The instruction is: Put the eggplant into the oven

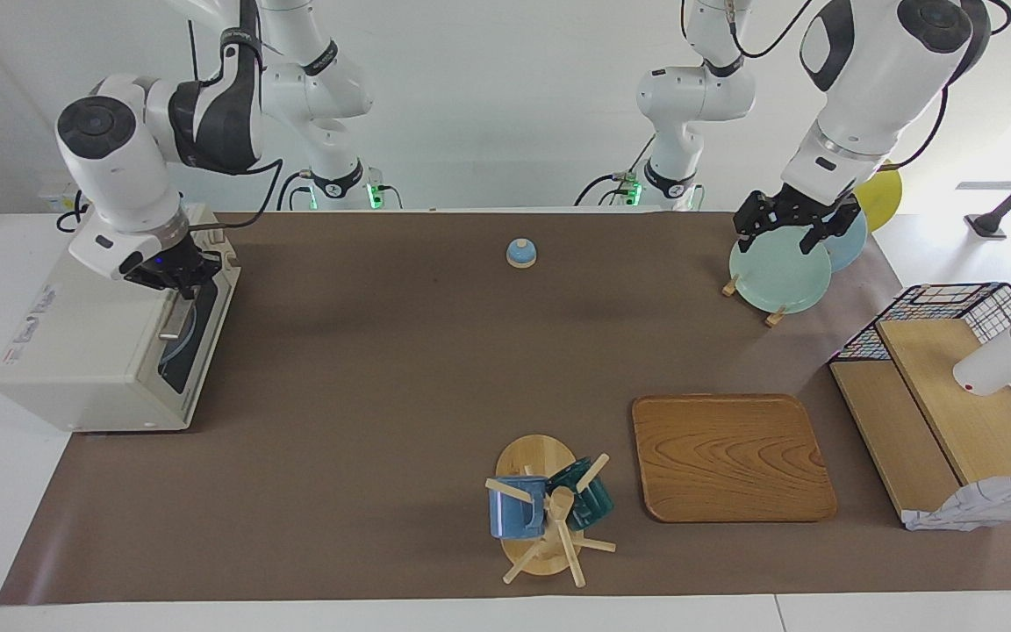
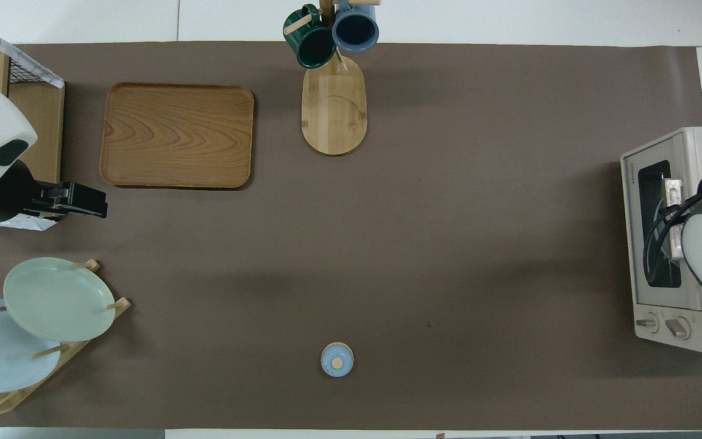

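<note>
The cream-white oven (image 1: 93,342) stands at the right arm's end of the table with its dark glass door closed; in the overhead view the oven (image 2: 662,146) shows its door and metal bar handle (image 2: 671,207). The eggplant is hidden. Only a pale blue plate (image 1: 185,344) shows dimly through the glass. My right gripper (image 1: 174,274) hangs shut over the oven's upper front edge, just above the handle, with nothing seen in it. My left gripper (image 1: 791,226) waits open between the plate rack and the wire shelf.
A plate rack (image 1: 777,274) with green, blue and yellow plates stands at the left arm's end. A small blue bell (image 1: 521,253), a wooden tray (image 1: 732,456), a mug tree (image 1: 545,513) with two mugs and a wire shelf (image 1: 953,395) holding a white bottle are also on the table.
</note>
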{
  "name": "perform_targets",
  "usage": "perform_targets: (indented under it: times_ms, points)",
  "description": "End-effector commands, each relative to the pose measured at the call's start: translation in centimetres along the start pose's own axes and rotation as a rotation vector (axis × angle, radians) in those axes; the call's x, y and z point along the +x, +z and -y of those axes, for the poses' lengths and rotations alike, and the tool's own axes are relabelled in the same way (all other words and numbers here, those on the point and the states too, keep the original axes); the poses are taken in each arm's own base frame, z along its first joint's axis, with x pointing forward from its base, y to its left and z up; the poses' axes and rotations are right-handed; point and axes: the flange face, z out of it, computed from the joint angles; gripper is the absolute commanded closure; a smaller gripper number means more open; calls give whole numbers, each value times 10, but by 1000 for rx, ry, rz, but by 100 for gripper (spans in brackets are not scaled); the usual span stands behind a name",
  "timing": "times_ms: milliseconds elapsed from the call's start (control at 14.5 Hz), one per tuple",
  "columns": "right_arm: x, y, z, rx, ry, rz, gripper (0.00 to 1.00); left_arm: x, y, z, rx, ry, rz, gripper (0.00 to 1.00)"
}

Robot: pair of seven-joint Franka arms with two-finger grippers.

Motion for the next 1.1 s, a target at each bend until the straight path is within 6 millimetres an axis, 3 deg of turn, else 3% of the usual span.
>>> perform_targets:
  times_ms: [0, 138, 275, 1033]
  points:
    - [-10, -34, -2, 117, 25, -39, 90, 0, -4, 3, -13, 1, 4, 0]
    - [-2, -52, -4, 183, 42, -68, 67, 0, -4, 3, -13, 1, 4, 0]
    - [0, -56, -4, 183, 46, -71, 0, 0, -4, 3, -13, 1, 4, 0]
    - [9, -61, 4, 189, 118, -47, 0, 0, -4, 2, -12, 2, 4, 0]
